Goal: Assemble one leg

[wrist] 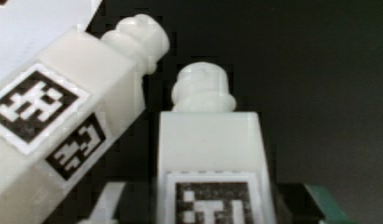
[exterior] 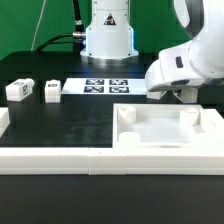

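One leg [wrist: 209,150], a white post with a screw tip and a black-and-white tag, lies on the black table straight between my gripper's [wrist: 213,212] two dark fingers [wrist: 120,205]. The fingers flank its near end closely; I cannot tell whether they press on it. A second leg [wrist: 63,110] lies slanted right beside it. In the exterior view my gripper [exterior: 185,92] is low at the table on the right, behind the panel, and both these legs are partly hidden there. Two more legs [exterior: 17,90] [exterior: 51,91] stand at the exterior view's left.
The large white tray-like panel [exterior: 128,118] with corner holes lies in front of my gripper. A long white rim [exterior: 50,157] runs along the front. The marker board [exterior: 105,87] lies near the robot base [exterior: 108,35].
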`<state>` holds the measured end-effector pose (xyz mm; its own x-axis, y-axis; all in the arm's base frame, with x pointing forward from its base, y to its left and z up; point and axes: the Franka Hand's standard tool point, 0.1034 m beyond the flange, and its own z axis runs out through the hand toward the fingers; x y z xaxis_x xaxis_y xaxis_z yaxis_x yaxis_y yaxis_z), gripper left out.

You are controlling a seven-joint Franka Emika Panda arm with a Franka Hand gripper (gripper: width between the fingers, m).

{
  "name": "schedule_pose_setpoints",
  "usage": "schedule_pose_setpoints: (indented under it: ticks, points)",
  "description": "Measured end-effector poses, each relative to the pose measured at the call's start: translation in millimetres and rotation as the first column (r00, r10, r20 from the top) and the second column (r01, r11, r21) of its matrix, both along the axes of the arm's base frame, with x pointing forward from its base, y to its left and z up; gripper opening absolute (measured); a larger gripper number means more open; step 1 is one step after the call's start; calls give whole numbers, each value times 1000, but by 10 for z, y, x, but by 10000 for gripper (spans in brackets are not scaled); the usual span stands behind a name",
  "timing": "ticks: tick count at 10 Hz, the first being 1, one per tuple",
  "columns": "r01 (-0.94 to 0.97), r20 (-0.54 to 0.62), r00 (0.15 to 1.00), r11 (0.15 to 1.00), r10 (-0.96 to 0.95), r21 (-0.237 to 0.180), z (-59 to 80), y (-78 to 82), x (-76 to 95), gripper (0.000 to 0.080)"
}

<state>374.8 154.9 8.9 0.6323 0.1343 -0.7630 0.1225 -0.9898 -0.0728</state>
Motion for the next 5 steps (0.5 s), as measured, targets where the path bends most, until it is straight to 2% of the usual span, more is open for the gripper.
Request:
schedule_pose_setpoints:
  ticks: [2, 5]
  points:
    - [2, -4, 1000, 1000, -2, 1, 19, 1, -1, 287]
    - [13, -14, 1000, 1000, -13, 3, 469, -12, 90, 287]
